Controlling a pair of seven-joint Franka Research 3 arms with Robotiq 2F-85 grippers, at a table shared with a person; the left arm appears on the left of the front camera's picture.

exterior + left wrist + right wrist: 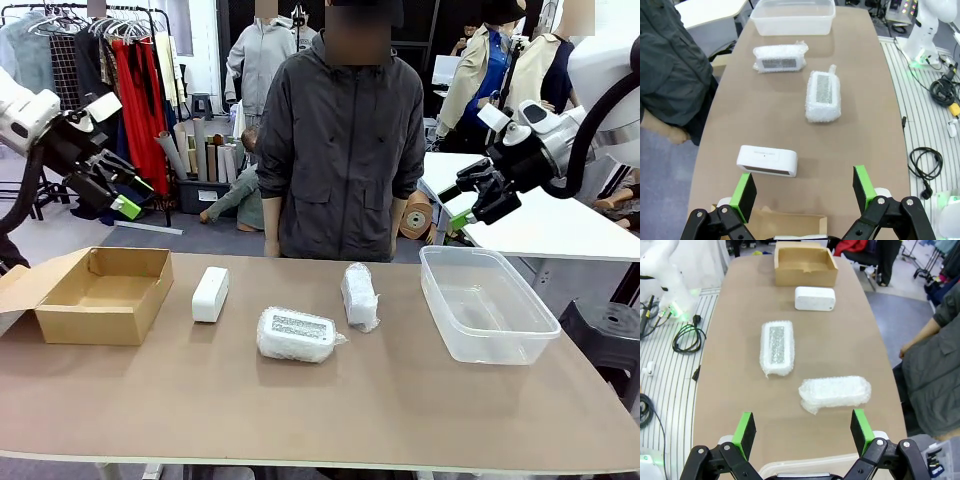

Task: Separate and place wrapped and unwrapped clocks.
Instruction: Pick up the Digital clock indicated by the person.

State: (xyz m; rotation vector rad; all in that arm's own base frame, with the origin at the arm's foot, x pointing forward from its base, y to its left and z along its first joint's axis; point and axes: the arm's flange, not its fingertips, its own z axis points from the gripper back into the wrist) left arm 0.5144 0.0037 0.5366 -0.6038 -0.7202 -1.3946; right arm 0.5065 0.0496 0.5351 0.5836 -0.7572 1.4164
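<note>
Hovering with left gripper (805,191) and right gripper (802,431) both wide open, empty. Sorting not yet begun; next, probably lowering onto unwrapped clock (767,161), squaring fingers across its narrow width.

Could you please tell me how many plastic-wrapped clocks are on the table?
2. The near wrapped clock lies mid-table, closest to the robot. The far wrapped clock lies beyond it, toward the clear tub. None appears hidden.
</note>
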